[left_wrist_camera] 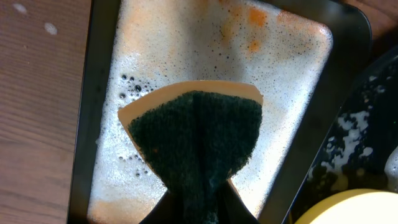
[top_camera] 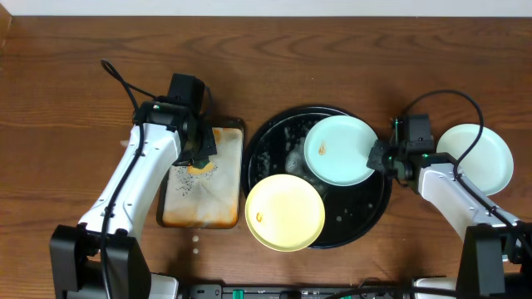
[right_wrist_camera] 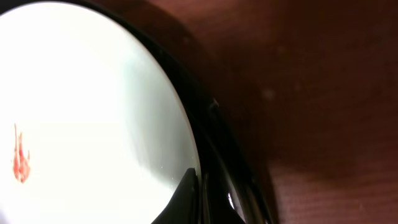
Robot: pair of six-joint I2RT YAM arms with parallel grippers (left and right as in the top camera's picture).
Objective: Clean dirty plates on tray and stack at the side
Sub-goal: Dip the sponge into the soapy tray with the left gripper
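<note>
L gripper (top_camera: 199, 151) was clamped on the green sponge (left_wrist_camera: 198, 140), just over the foamy, orange-stained rect. tray (top_camera: 208, 203). Next right, I saw the black tray (top_camera: 259, 145) holding two plates: yellow plate (top_camera: 285, 212) at front-left, overhanging the rim, and mint plate (top_camera: 337, 149) w/ an orange smear at back-right. R gripper (top_camera: 381, 158) was pinched on that plate's right edge. Far right, 2nd mint plate (top_camera: 482, 158) lay on the table (top_camera: 83, 66), off the tray.

Overhead view evenly lit, sharp, shadows soft. Glossy tray (top_camera: 366, 214) carries speckled reflections. Left wrist view bright, foam glaring, sponge (left_wrist_camera: 199, 140) crisp. Right wrist view dim, blurred; plate (right_wrist_camera: 93, 93) overexposed, table (right_wrist_camera: 329, 93) murky.
</note>
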